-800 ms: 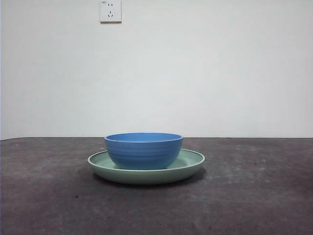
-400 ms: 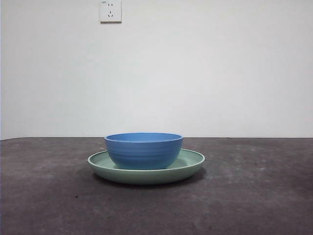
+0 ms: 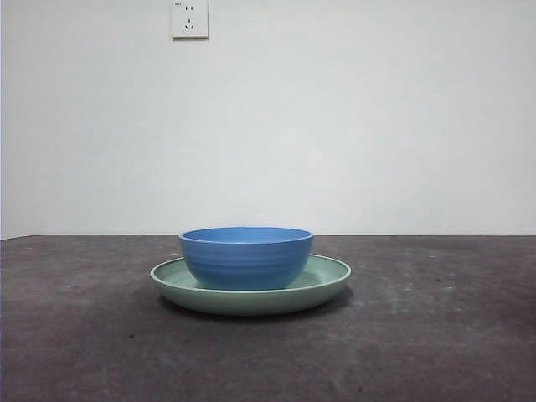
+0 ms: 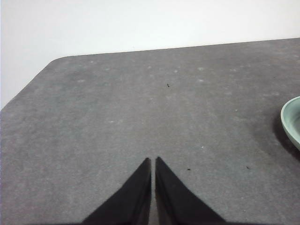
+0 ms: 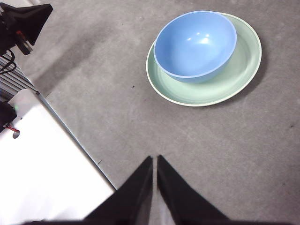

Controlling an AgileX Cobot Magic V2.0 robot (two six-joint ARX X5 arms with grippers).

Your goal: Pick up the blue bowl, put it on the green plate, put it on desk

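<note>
The blue bowl (image 3: 246, 256) (image 5: 196, 44) sits upright inside the green plate (image 3: 328, 280) (image 5: 245, 65), off-centre toward one side of it. The plate rests on the dark grey desk (image 3: 435, 335). My right gripper (image 5: 154, 161) hangs well back from the plate, shut and holding nothing. My left gripper (image 4: 153, 162) is shut too, over bare desk, with only the plate's rim (image 4: 291, 119) showing at the picture's edge. Neither arm shows in the front view.
A white wall with a socket (image 3: 189, 18) stands behind the desk. The desk's rounded corner (image 4: 56, 63) shows in the left wrist view. A white surface (image 5: 42, 164) and dark equipment with cables (image 5: 18, 23) lie beyond the desk's edge.
</note>
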